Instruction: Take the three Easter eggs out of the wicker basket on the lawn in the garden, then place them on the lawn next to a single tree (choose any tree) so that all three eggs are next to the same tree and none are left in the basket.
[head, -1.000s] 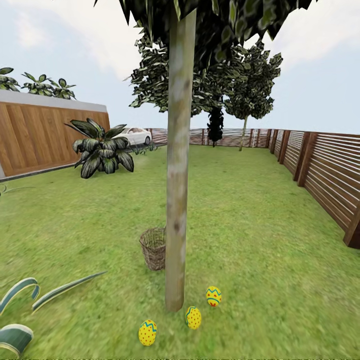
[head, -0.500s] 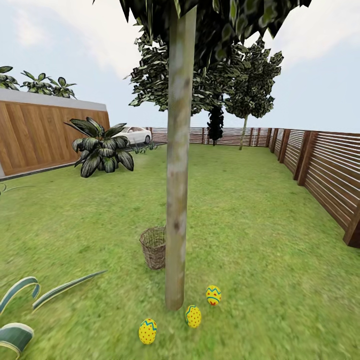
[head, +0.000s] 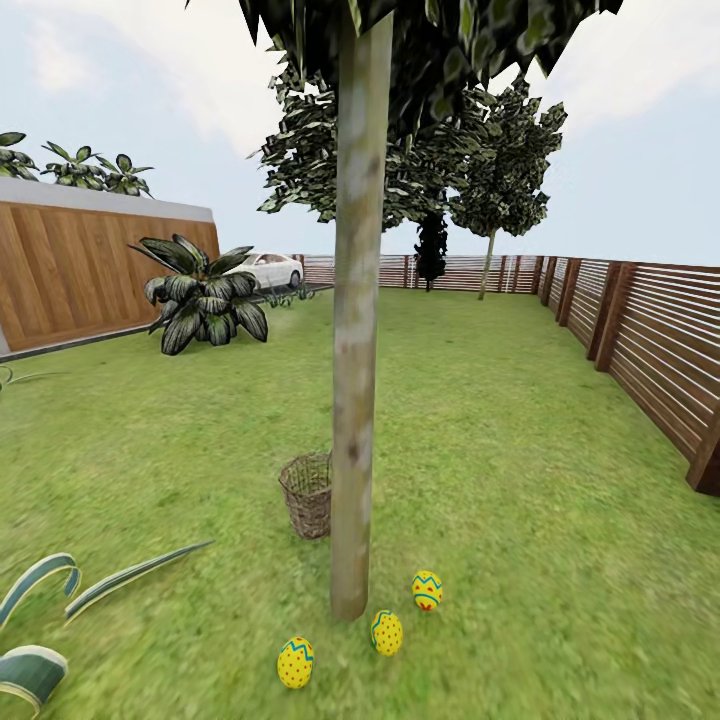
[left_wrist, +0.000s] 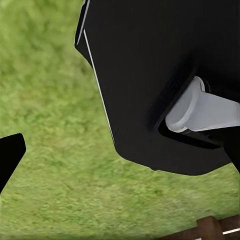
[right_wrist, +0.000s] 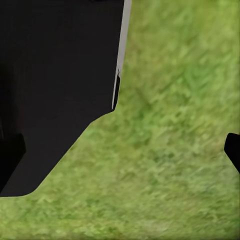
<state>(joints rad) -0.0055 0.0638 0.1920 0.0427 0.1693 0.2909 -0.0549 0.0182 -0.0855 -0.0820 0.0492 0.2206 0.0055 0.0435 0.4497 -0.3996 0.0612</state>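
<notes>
Three yellow Easter eggs lie on the lawn (head: 520, 450) at the foot of the tree (head: 355, 350): one (head: 295, 663) in front and to the left, one (head: 386, 633) in front of the trunk, one (head: 427, 591) to its right. The wicker basket (head: 305, 495) stands upright just behind the trunk on its left, partly hidden by it; its inside is not visible. In the left wrist view my left gripper (left_wrist: 120, 165) hangs open over grass beside the robot's black body. My right gripper (right_wrist: 120, 155) is open over grass too, holding nothing.
A slatted wooden fence (head: 660, 350) runs along the right and the far end. Striped agave leaves (head: 40, 600) reach in at the lower left. A broad-leaved plant (head: 205, 295) and a wooden wall (head: 80, 270) stand at the left, with a white car (head: 268, 270) and another tree (head: 487, 265) far back.
</notes>
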